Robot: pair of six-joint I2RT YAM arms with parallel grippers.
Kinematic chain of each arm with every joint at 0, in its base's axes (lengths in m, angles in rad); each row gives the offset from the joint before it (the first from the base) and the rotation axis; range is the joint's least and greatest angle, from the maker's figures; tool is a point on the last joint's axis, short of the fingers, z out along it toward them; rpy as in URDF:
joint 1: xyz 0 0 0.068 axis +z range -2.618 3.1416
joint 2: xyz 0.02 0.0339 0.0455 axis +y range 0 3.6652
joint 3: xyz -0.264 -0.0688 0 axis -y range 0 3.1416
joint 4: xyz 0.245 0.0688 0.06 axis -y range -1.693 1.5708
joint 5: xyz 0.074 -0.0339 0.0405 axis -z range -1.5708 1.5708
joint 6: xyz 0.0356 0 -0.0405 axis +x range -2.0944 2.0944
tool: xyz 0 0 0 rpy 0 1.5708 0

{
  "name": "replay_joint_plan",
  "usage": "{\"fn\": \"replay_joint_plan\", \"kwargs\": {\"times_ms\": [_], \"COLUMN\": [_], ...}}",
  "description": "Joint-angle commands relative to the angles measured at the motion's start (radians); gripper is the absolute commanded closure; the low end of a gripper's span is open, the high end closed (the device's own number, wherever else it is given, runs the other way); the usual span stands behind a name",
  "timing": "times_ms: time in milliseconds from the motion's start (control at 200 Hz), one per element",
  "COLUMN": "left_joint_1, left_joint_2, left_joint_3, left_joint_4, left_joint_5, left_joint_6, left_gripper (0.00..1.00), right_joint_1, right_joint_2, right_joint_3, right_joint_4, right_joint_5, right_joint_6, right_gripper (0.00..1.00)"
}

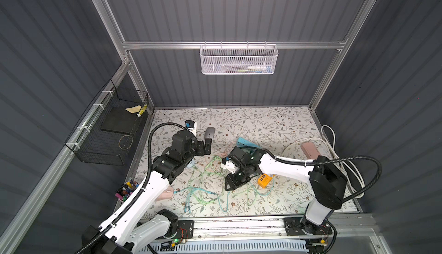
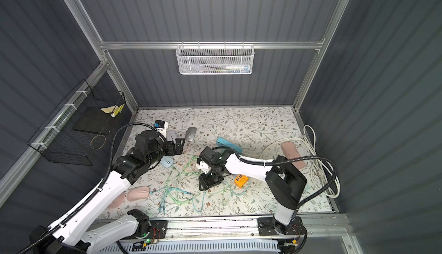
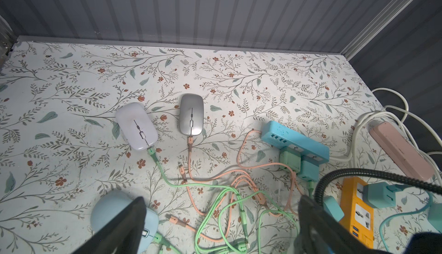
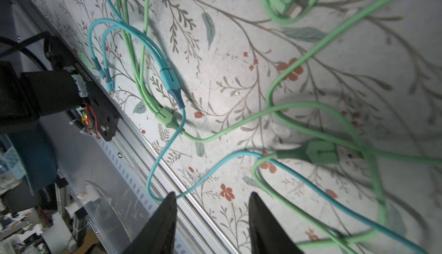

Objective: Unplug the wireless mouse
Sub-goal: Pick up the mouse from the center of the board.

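Left arm [image 1: 153, 188], both top views: white and black links reach from the front rail [image 1: 239, 226] across the worktop [image 1: 263, 121]. The left jaws are spread wide and empty, just beside the silver mouse [image 1: 210, 133].
Right arm [image 1: 287, 166], both top views: bent low over the cable tangle [image 1: 198, 190]. The right jaws point toward the front rail.
Mesh basket [image 1: 239, 59]: white perforated metal, hung on the rear frame bar. It holds pen-like items, too small to tell apart.
Wire basket [image 1: 107, 133]: black grid on the left wall. It holds a dark flat slab, a yellowish sheet and a thin wire ring.
Pot [image 1: 126, 189]: at the front left corner, filled with coloured markers.
Room: pale floral print on the worktop, ribbed grey walls on three sides.
Mice, left wrist view: the white mouse [image 3: 136, 126] is on a green cable [image 3: 162, 171] and the silver mouse on a peach cable [image 3: 190, 159]. Both are smooth, oval and plugged in. The light-blue mouse [image 3: 105, 207] sits partly behind one finger [image 3: 124, 228].
Pink mouse [image 2: 138, 193]: near the front left, with a teal plug at its nose.
Power strips, left wrist view: the blue strip [image 3: 287, 135] carries two green chargers [image 3: 290, 160]. The orange strip [image 3: 351, 200] and pink strip [image 3: 401, 152] lie nearby, with a white cord [image 3: 358, 126].
Right wrist view: the fingers [image 4: 165, 226] stand apart with bare worktop between them. A teal cable [image 4: 155, 164] passes just beside one fingertip, and green leads [image 4: 311, 106] cross beyond it.
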Motion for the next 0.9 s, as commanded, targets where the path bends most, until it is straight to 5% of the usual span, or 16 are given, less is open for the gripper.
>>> {"fn": "replay_joint_plan", "kwargs": {"times_ms": [0,145,566,896], "left_joint_1": [0.000,0.001,0.001,0.001], "left_joint_2": [-0.021,-0.023,-0.044,-0.056], "left_joint_3": [-0.011,-0.007,-0.011,-0.008], "left_joint_4": [0.001,-0.011,-0.027,-0.044], "left_joint_5": [0.016,0.015,0.015,0.026], "left_joint_6": [-0.015,-0.003,0.014,0.015], "left_gripper": [0.01,0.01,0.01,0.01], "right_joint_1": [0.003,-0.003,-0.010,-0.045], "right_joint_2": [0.033,0.075,0.079,0.105], "right_joint_3": [-0.017,-0.023,-0.091,-0.202], "right_joint_4": [0.163,0.205,0.241,0.477], "right_joint_5": [-0.109,-0.102,-0.073,-0.134], "right_joint_6": [0.154,0.218,0.281,0.369], "right_gripper": [0.54,0.62,0.62,0.62]}}
